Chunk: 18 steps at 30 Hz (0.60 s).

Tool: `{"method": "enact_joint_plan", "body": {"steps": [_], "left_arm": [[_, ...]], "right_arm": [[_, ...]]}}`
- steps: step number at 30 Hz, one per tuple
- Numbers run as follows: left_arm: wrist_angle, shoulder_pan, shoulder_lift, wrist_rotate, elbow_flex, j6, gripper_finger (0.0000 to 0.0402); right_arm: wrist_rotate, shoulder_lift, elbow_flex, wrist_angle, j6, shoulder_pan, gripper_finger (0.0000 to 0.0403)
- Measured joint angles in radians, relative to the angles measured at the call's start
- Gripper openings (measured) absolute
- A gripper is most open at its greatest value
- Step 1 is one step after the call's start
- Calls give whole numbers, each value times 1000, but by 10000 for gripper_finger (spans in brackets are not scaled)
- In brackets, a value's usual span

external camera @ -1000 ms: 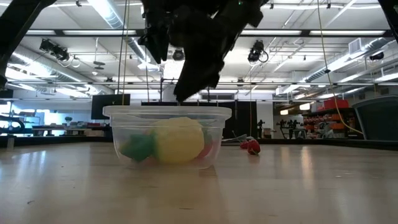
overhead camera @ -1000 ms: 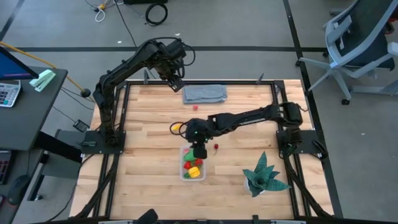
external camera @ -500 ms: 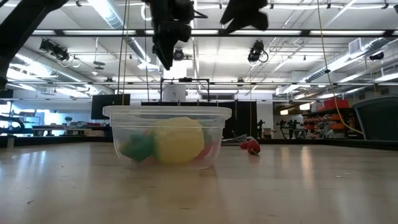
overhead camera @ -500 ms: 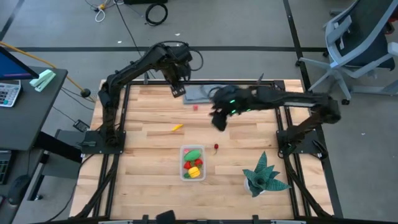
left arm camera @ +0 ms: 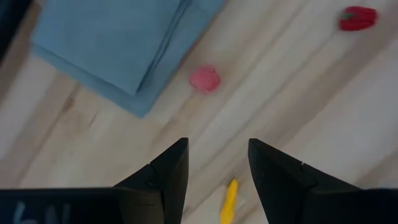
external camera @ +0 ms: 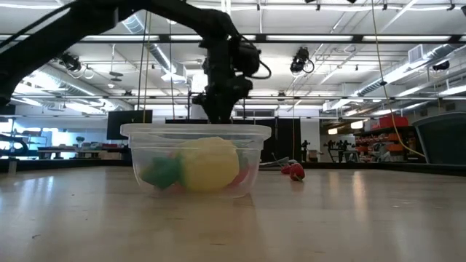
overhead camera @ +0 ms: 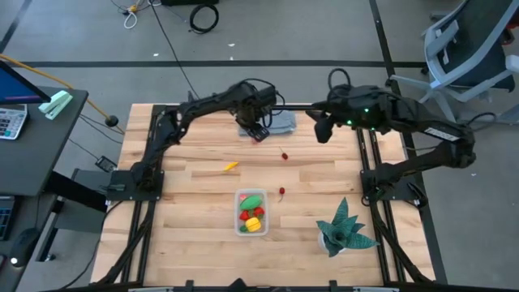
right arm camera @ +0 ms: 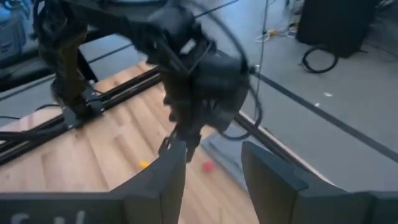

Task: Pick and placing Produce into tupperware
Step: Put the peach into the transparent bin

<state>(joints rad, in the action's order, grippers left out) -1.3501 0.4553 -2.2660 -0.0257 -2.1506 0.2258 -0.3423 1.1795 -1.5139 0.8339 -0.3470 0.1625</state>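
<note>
Fingers of the left end effector point(left arm camera: 214, 180) stand parted and empty above a pink fruit point(left arm camera: 204, 79) beside the grey cloth point(left arm camera: 118, 43). Right end effector point(right arm camera: 211, 174) hangs spread, holding nothing. Well away from both, the tupperware point(overhead camera: 240, 228) holds a lemon point(external camera: 209, 164) and green produce point(overhead camera: 250, 200).

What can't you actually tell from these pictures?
- Clear plastic tub, low view: the yellow lemon hides most produce behind it.
- Small pink-red ball beside the folded grey cloth: too small to name.
- Right pincer, right wrist view: finger bases cut off, surroundings blurred.
</note>
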Motion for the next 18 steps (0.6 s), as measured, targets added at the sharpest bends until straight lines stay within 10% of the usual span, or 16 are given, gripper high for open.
{"method": "enact_joint_plan", "body": {"steps": [18], "left_arm": [[92, 19, -101, -134, -1, 328, 172]], "right_arm": [[-28, 39, 0, 122, 10, 55, 164]]}}
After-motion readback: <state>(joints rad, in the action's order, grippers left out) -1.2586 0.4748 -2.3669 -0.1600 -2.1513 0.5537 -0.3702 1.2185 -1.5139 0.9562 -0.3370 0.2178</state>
